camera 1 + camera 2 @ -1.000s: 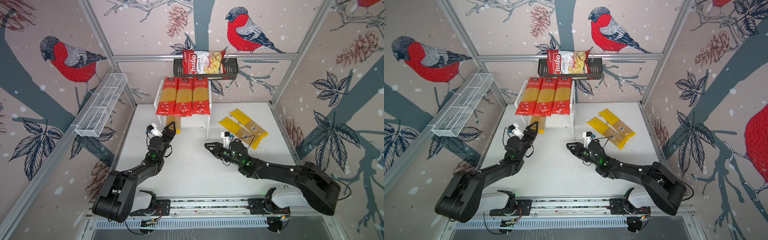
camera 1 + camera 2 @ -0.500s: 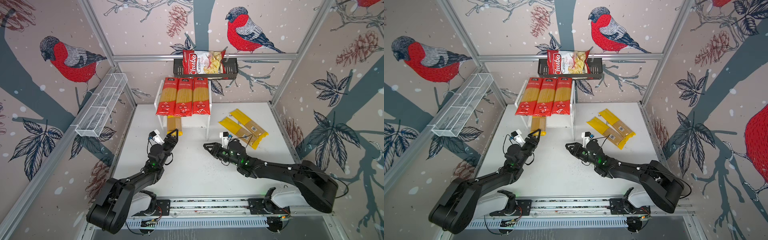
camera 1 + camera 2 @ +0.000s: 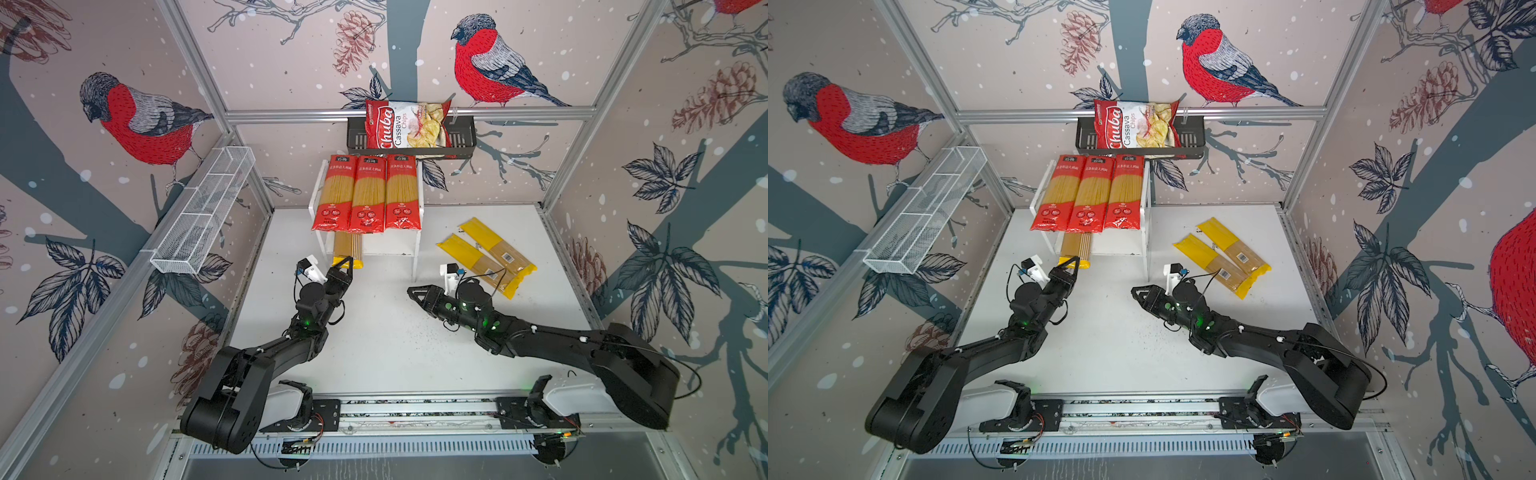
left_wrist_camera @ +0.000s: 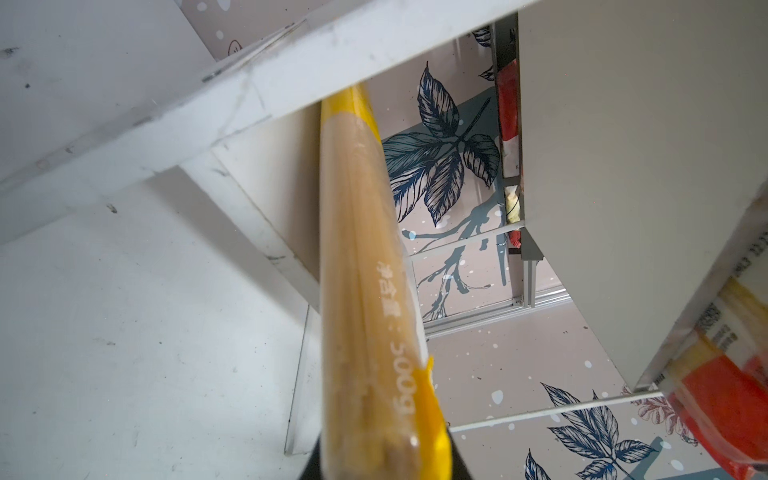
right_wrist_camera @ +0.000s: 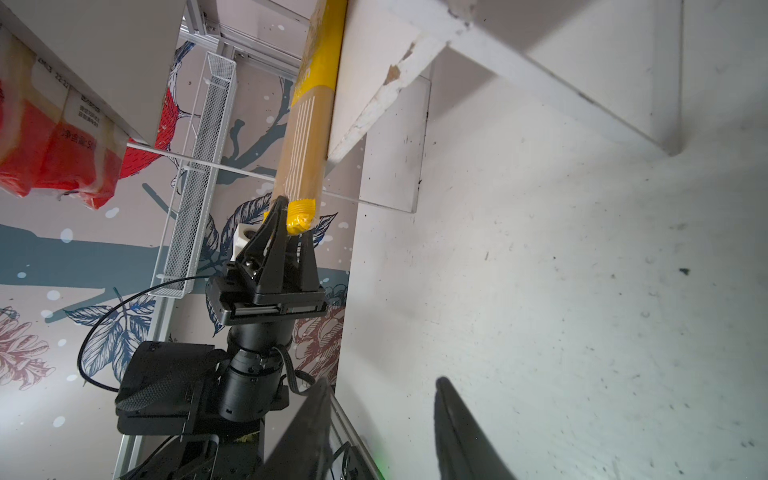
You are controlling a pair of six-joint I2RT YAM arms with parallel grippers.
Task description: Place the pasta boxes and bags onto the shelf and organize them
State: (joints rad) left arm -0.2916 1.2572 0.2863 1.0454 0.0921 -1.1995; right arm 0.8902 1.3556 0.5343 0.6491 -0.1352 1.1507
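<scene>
Pinching end of yellow packet [image 3: 348,248] with left tool [image 3: 346,262], right tool [image 3: 411,291] spread and empty, risking slip or snag on shelf [image 3: 415,257] if pushed skewed.

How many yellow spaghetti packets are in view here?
3. Two yellow packets lie side by side on the table right of the shelf; the third packet sticks out of its lower tier, end gripped by the left tool.

A robot test cell in a lab, dressed as a pantry: an aluminium frame [image 3: 291,115] with bird wallpaper [image 3: 291,50] boxes in a white counter [image 3: 395,361], two black arms [image 3: 291,349] sit on a rail [image 3: 415,409], with shelf [image 3: 388,249], basket [image 3: 461,139] and wire tray [image 3: 199,220] as fittings.
</scene>
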